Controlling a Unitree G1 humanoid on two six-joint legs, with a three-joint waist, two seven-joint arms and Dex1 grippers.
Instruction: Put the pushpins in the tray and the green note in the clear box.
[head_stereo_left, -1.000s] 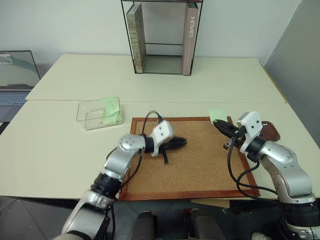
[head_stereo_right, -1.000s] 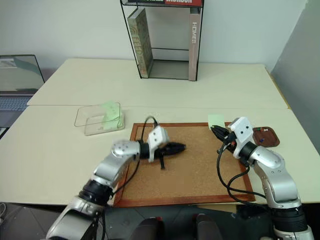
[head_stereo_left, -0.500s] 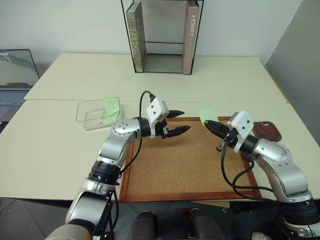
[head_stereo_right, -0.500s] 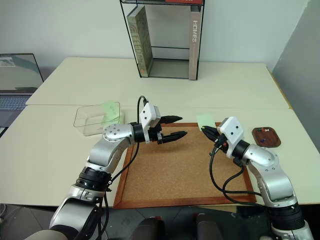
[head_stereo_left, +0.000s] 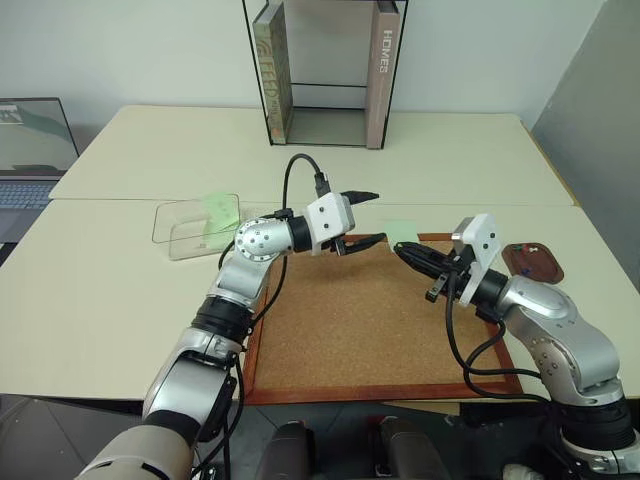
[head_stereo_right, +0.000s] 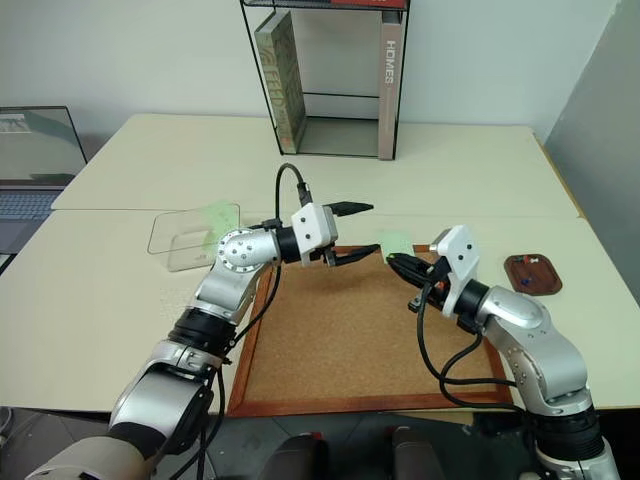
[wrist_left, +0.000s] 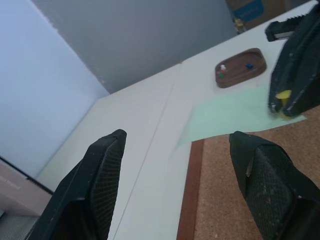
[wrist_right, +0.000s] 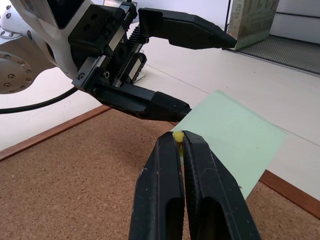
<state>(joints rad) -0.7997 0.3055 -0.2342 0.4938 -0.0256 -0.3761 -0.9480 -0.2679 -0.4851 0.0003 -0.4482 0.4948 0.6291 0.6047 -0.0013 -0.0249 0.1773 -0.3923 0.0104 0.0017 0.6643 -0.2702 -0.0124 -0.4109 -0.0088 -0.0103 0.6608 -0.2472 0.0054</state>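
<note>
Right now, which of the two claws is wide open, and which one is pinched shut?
The left end effector is open, with a gap between its fingers. The right end effector is pinched shut on a yellow pushpin over the green note.

- The left claw (head_stereo_left: 362, 219) and right claw (head_stereo_left: 402, 250) are crowding each other above the cork board's (head_stereo_left: 380, 330) far edge.
- Bare worktop (head_stereo_left: 450, 170) is lying open beyond them.

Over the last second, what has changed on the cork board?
The left gripper rose off the cork board, opened, and now faces the green note. The right gripper, shut on a yellow pushpin with the note, carried it toward the left one. Tray and clear box stayed put.
</note>
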